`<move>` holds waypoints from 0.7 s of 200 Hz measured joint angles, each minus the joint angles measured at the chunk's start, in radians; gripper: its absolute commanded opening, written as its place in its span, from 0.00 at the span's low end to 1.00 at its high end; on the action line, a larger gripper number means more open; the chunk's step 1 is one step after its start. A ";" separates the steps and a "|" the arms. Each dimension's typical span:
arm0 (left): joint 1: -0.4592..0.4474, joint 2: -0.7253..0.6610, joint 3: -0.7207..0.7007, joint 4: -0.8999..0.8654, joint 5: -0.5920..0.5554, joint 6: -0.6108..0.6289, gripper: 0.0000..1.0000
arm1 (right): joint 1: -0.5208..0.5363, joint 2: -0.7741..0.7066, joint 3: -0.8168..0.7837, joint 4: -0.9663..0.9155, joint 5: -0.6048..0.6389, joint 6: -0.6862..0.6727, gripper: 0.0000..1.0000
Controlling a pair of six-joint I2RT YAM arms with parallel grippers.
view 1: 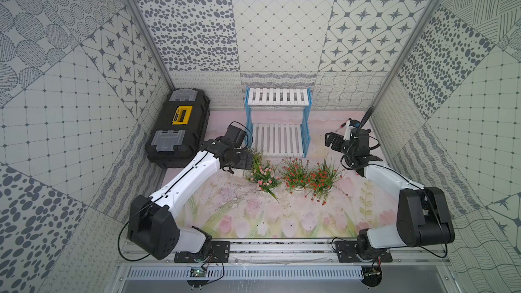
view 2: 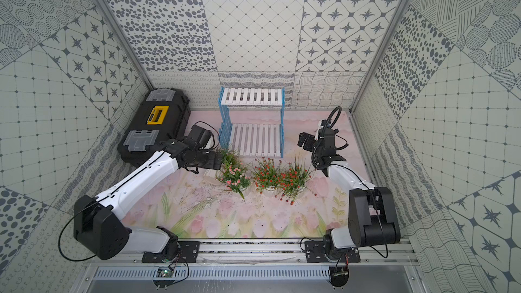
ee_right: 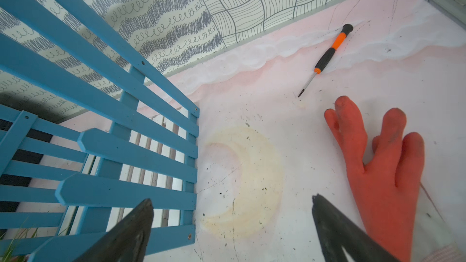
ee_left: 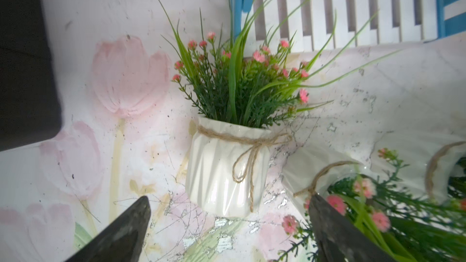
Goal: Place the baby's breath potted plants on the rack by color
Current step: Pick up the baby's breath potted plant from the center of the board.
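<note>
The rack (view 1: 277,100) stands at the back with both white shelves bare. In front of it a pink plant (view 1: 263,176) and two red-orange plants (view 1: 294,174) (view 1: 324,178) stand in a row on the mat. Another pink plant (ee_left: 227,167), in a white ribbed pot tied with twine, appears to lie on its side with its leaves toward the rack's front left corner. My left gripper (ee_left: 229,204) (view 1: 248,163) is open just short of that pot's base. My right gripper (ee_right: 232,201) (view 1: 328,139) is open and holds nothing, over the mat beside the rack's blue side frame (ee_right: 126,147).
A black toolbox (view 1: 179,128) with a yellow latch lies left of the rack, close to my left arm. An orange glove (ee_right: 378,172) and a small orange-black screwdriver (ee_right: 327,54) lie on the mat by the right gripper. Patterned walls enclose the floral mat (view 1: 253,221).
</note>
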 measured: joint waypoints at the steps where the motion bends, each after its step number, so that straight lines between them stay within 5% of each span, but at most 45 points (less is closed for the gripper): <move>1: 0.001 0.003 0.002 -0.003 0.002 0.002 0.98 | 0.000 0.000 0.000 0.000 0.000 0.000 0.98; 64: 0.026 0.161 0.108 -0.124 0.124 0.100 0.98 | 0.000 0.000 0.000 0.000 -0.010 0.006 0.98; 140: 0.030 0.365 0.223 -0.177 0.141 0.188 0.95 | 0.000 0.000 0.000 0.000 -0.014 0.008 0.98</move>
